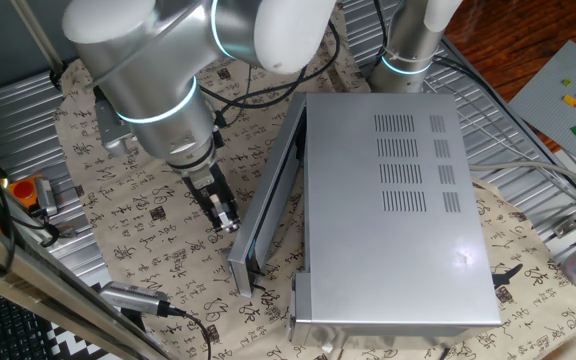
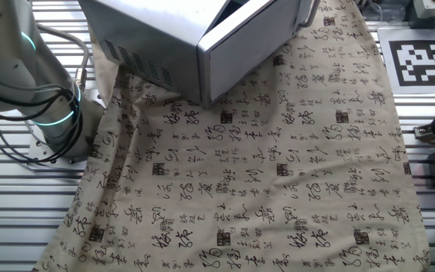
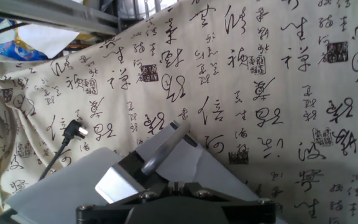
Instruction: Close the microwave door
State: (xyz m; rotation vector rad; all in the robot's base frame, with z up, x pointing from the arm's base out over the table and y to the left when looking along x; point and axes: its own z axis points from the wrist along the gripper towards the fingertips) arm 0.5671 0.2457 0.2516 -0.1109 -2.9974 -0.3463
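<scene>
Jaws of the gripper (image 1: 224,218) look pressed together and empty, at nine o'clock of the ajar microwave door (image 1: 268,205), a stiff, light, smooth panel best pushed flat near its free edge toward the microwave (image 1: 398,210).

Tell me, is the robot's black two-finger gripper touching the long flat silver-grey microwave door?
Apart. In one fixed view, the gripper hangs left of the microwave door, with a strip of patterned cloth visible between them.
</scene>
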